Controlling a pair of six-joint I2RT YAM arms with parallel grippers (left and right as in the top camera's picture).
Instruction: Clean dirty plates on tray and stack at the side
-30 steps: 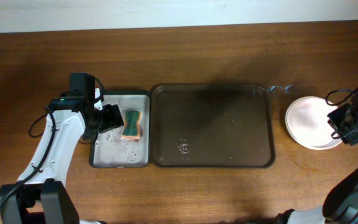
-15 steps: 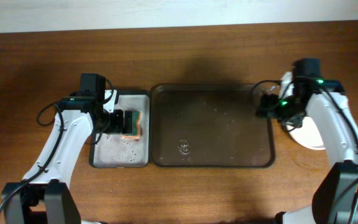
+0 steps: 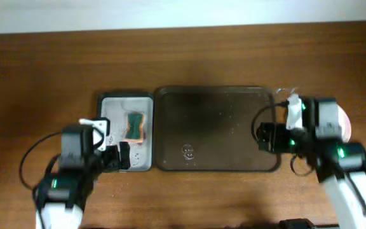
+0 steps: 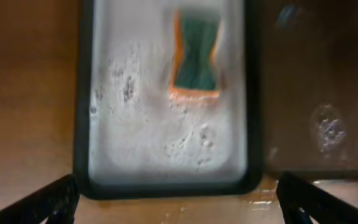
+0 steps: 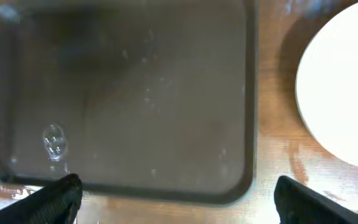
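Note:
The tray [image 3: 216, 127] lies mid-table, dark brown, with no plates on it and only water drops on its bottom. It also fills the right wrist view [image 5: 135, 93]. The plates [image 5: 344, 87] sit on the table to its right, the top one white and clean. In the overhead view my right arm covers most of the plates [image 3: 344, 121]. My right gripper [image 3: 267, 138] [image 5: 179, 205] is open and empty over the tray's near right corner. Just before the small tray's near edge hangs my left gripper [image 3: 116, 159] [image 4: 179, 208], open, holding nothing.
A small grey-bottomed tray [image 3: 110, 127] [image 4: 142, 143] stands left of the big one, wet and foamy. A green and orange sponge [image 3: 134, 126] [image 4: 194, 53] lies in its far right part. Water has pooled on the wood by the tray's near edge [image 4: 260, 199].
Both arms have pulled back toward the table's front edge. My left gripper has left the sponge. My right gripper has come off the plates and opened wide.

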